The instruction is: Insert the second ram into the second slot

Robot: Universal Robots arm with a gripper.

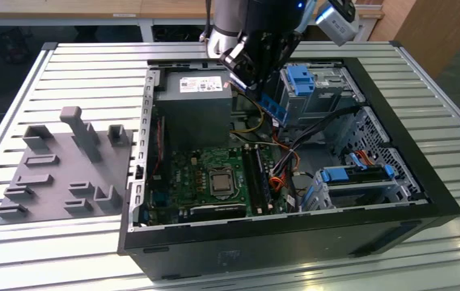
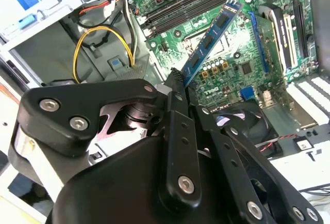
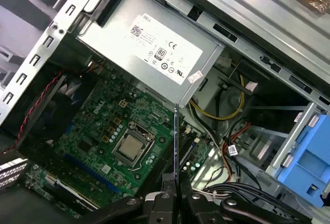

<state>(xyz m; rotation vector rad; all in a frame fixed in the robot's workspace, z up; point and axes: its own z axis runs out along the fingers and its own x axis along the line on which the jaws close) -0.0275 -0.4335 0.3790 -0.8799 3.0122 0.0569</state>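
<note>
Step in hand, your call: carrying to slot, insertion not yet done.
- Tool (image 1: 254,82) clamped on one end of second ram (image 1: 272,109).
- Stick hangs tilted inside open computer case (image 1: 294,242), above motherboard (image 1: 201,176), apart from memory slots (image 1: 258,176).
- Which slot is second: cannot tell.
- Seating calls for stick squared over slot, lined up lengthwise.
- Watch power supply (image 1: 193,103) beside tool.
- Watch cable bundle (image 1: 294,154) just beside slots, and blue drive clip (image 1: 301,79) nearby.
</note>
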